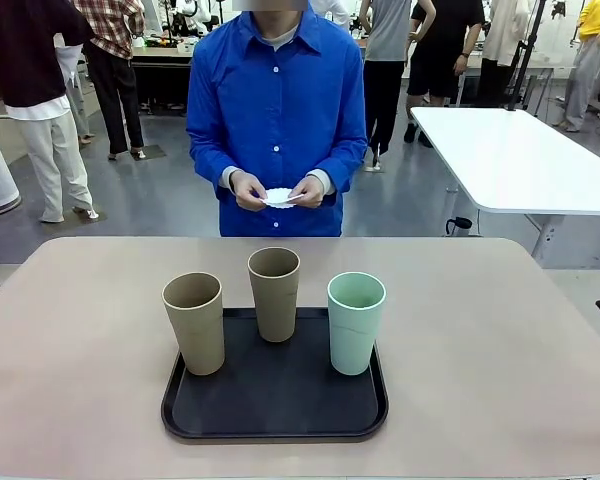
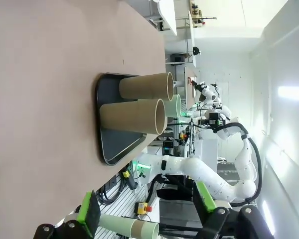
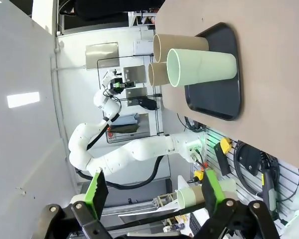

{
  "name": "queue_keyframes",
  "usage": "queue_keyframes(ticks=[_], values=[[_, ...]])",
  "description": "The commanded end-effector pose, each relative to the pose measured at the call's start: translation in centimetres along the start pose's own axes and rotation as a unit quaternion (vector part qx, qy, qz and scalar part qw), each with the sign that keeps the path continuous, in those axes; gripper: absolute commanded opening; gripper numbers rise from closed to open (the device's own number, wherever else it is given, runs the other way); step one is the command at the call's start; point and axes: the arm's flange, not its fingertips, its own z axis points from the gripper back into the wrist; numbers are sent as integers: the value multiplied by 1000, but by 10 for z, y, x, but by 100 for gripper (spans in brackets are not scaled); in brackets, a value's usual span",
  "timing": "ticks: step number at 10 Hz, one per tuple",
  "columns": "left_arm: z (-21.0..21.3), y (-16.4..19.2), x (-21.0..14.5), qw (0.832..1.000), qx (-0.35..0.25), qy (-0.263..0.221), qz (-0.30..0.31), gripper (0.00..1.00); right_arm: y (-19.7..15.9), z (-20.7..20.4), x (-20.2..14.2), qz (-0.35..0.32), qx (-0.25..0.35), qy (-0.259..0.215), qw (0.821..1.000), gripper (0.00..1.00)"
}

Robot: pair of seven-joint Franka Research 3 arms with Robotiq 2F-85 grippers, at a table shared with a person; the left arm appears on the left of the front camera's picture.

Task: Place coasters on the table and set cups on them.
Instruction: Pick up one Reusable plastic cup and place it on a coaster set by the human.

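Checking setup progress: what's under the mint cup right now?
The mint cup stands on the black tray; nothing white or lacy shows around its base. Whatever its base covers can't be seen.

Three close-set cups [image 1: 276,295] crowd the tray [image 1: 280,412]; open table [image 1: 70,330] flanks it.

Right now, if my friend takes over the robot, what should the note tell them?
Left gripper: open, empty. Right gripper: open, empty.
Left tan cup, middle tan cup and mint cup stand upright on the black tray.
The person's hands hold white coasters at the far side.
Done: nothing yet, no coaster on the table.
Left: lay coasters, set a cup on each.
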Motion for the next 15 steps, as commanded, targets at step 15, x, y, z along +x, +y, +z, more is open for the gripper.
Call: queue_keyframes(ticks=[15], values=[[-2,-4,0,1000,2,2,-4,100,0,0,0,4,-2,1,1000,100]])
